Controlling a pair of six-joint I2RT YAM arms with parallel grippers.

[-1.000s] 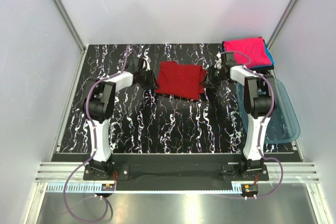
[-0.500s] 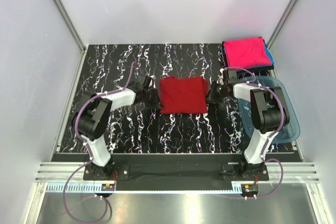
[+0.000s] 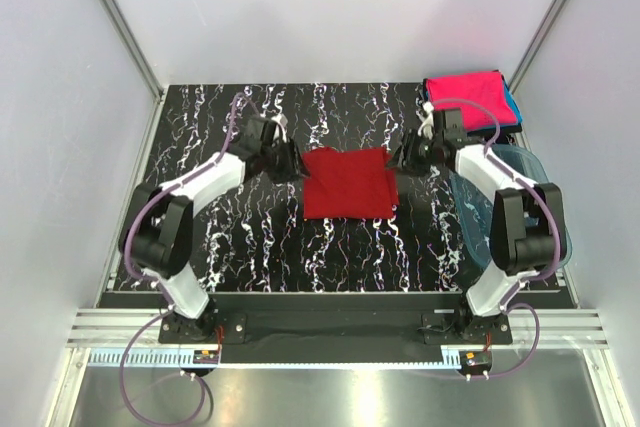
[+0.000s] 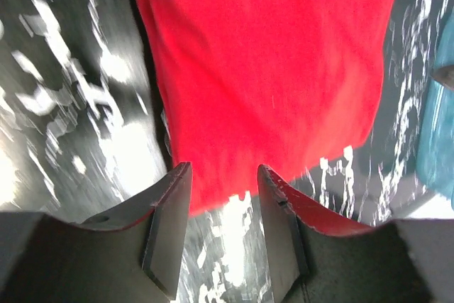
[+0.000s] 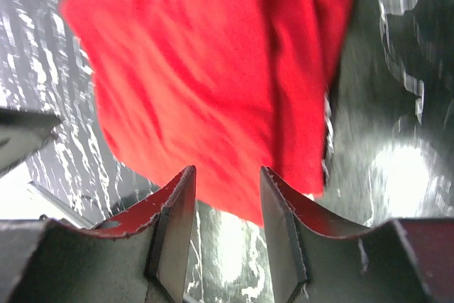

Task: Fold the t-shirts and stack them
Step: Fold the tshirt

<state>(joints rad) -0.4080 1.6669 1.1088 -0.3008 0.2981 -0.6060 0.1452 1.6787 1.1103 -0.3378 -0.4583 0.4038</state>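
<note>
- We see the red t-shirt [image 3: 347,183] lying flat on the worktop [image 3: 330,247], folded to a rough rectangle, about midway between the two arms.
- The left end effector [image 4: 223,168] hovers above the worktop by the shirt's left edge. Its jaws stand partly apart, and in the left wrist view the cloth's edge shows in the gap at the fingertips, unpinched, with bare worktop showing between the fingers [image 4: 170,218].
- The right end effector [image 5: 227,169] hovers by the shirt's right edge in the same way. Its jaws are partly apart, the red hem shows just between their tips, and nothing is clamped.
- In the right wrist view, the shirt shows a thicker doubled fold along one side and a few soft wrinkles.
- At the far right corner of the worktop, a pink t-shirt [image 3: 465,97] lies folded on top of a teal-blue t-shirt [image 3: 511,104], of which only a strip shows along the right side.
- A translucent blue tub [image 3: 535,209] rests by the right edge, beside the right arm and well apart from the red shirt.
</note>
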